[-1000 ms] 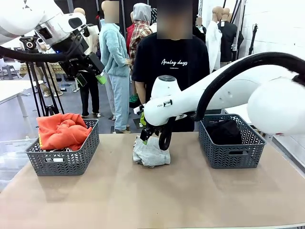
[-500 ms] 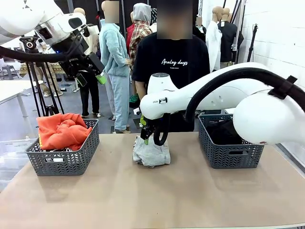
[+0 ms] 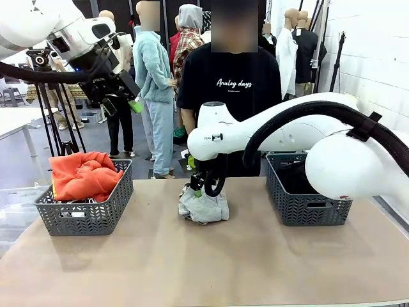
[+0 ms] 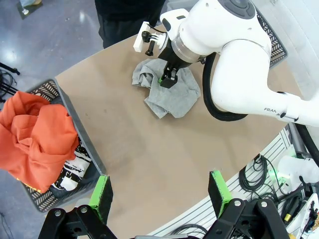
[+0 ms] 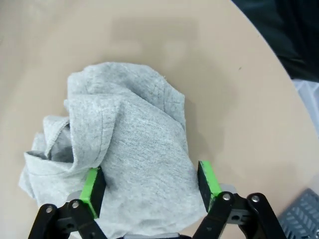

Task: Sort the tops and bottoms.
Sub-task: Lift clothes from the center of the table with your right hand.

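**Right gripper set down over grey top, jaws straddling the cloth**

Right gripper (image 5: 149, 186) is lowered onto the grey top (image 5: 124, 164), jaws spread wide with one green pad on each side of a raised fold. The pads press against the fabric but have not pinched it; nothing is held yet. This straddle suits a soft heap: closing from here should gather a ridge of cloth between the pads.

Beneath and around the gripper, the top lies crumpled on the table (image 3: 204, 268), mid-table.

Out to the gripper's left, well apart, a basket (image 3: 86, 214) holds the orange top (image 3: 83, 174) and, under it, a white printed one (image 4: 75, 169). This appears to be the tops' bin, the likely destination.

Close on the right, a second basket (image 3: 310, 201) holds dark fabric, probably the bottoms (image 3: 300, 176).

Left gripper (image 4: 158, 195) hangs high above the table near the left basket, jaws fully apart, empty.
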`<control>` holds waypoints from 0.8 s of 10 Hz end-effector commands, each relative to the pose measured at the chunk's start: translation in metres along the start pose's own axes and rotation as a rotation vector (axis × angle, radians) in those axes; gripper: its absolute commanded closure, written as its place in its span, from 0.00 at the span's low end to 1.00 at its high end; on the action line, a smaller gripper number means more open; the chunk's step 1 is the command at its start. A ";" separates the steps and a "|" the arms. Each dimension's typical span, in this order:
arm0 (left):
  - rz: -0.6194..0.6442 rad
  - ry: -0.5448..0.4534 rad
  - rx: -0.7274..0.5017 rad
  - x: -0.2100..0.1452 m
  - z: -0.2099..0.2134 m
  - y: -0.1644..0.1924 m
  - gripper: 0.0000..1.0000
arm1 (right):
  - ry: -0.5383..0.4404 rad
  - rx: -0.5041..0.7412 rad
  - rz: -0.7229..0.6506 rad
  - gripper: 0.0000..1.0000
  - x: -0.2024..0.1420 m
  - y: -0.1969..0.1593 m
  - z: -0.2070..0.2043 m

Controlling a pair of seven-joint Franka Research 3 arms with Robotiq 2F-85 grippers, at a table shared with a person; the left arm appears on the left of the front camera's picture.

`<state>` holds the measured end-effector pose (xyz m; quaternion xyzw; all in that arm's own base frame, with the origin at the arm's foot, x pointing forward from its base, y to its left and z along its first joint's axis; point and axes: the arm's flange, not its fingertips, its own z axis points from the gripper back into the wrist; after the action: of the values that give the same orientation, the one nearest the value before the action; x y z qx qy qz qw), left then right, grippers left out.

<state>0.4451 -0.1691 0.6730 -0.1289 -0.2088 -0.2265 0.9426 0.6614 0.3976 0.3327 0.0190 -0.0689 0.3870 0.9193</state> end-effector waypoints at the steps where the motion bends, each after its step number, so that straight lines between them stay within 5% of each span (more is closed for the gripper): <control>1: 0.001 0.006 -0.001 -0.001 0.003 0.001 0.00 | 0.052 0.019 -0.013 0.45 0.012 -0.003 -0.002; 4: 0.001 0.006 -0.001 -0.001 0.003 0.001 0.00 | 0.053 0.033 -0.011 0.98 0.011 -0.002 -0.002; 8: 0.001 0.006 -0.001 -0.001 0.003 0.001 0.00 | 0.047 0.030 -0.010 1.00 0.010 0.000 0.000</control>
<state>0.4451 -0.1691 0.6730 -0.1289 -0.2088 -0.2265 0.9426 0.6637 0.3983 0.3361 0.0195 -0.0508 0.3857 0.9210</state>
